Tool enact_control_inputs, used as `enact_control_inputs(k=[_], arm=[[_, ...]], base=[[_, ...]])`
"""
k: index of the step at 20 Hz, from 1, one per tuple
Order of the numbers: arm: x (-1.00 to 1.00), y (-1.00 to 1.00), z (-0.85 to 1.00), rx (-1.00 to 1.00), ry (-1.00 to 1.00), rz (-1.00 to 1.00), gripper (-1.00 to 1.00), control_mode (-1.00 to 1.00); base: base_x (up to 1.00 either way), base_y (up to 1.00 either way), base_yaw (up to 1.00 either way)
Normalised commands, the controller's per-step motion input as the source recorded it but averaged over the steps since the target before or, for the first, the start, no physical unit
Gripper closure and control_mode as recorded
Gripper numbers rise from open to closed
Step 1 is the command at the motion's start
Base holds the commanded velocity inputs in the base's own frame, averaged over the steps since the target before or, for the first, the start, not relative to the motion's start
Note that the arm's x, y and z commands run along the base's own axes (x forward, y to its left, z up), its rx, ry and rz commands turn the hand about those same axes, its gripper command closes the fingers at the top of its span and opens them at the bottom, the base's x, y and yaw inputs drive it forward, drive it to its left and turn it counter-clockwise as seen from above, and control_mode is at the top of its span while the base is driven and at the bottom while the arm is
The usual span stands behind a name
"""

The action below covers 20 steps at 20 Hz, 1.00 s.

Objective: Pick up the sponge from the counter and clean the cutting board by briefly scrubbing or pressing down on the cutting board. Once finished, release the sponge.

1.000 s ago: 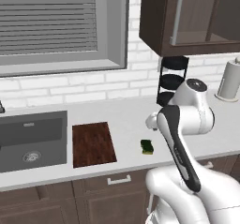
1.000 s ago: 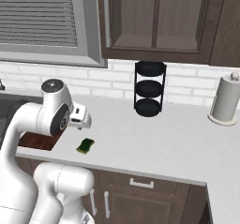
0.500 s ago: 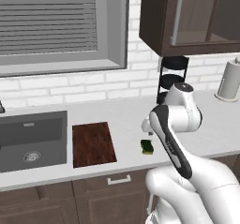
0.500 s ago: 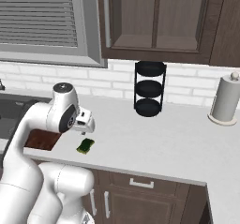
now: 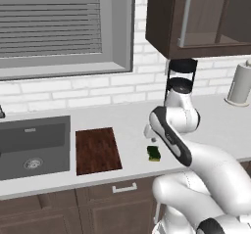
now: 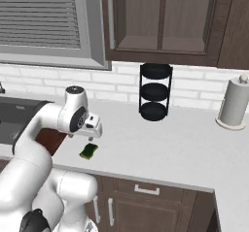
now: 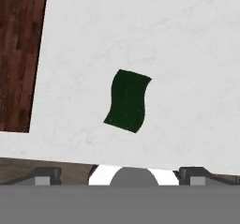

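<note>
A small sponge (image 5: 154, 153) (image 6: 88, 151) with a dark green top lies flat on the light counter (image 5: 127, 115) near its front edge. To its left lies the dark reddish-brown cutting board (image 5: 98, 150) (image 6: 48, 140), partly hidden by my arm in the right base view. My gripper (image 5: 151, 136) (image 6: 91, 137) hangs just above the sponge, pointing down and open, touching nothing. Seen from the hand, the sponge (image 7: 127, 101) sits centred above the wide-apart fingertips (image 7: 47, 175), with the board (image 7: 18, 54) at the left edge.
A dark grey sink (image 5: 32, 145) is sunk into the counter left of the board. A black three-tier rack (image 5: 180, 79) (image 6: 154, 92) stands at the back wall, a paper towel roll (image 5: 240, 83) (image 6: 233, 102) further right. Upper cabinets hang overhead.
My arm has leaned forward and lower, bringing the hand down and closer over the sponge. The jaws stay open; sponge and board have not moved.
</note>
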Motion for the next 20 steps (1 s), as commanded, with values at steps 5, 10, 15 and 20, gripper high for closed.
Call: enact_control_inputs(k=[5, 10, 15, 20], arm=[[0.43, 0.00, -0.41, 0.00, 0.08, 0.00, -1.00, -1.00], [0.26, 0.00, -0.37, 0.00, 0.08, 0.00, -1.00, -1.00], [0.06, 0.01, -0.32, 0.00, 0.07, 0.00, -1.00, -1.00], [0.14, 0.05, -0.31, -0.02, 0.10, 0.00, -1.00, -1.00]], base=[[0.00, 0.00, 0.00], [0.00, 0.00, 0.00], [0.00, 0.00, 0.00], [0.00, 0.00, 0.00]])
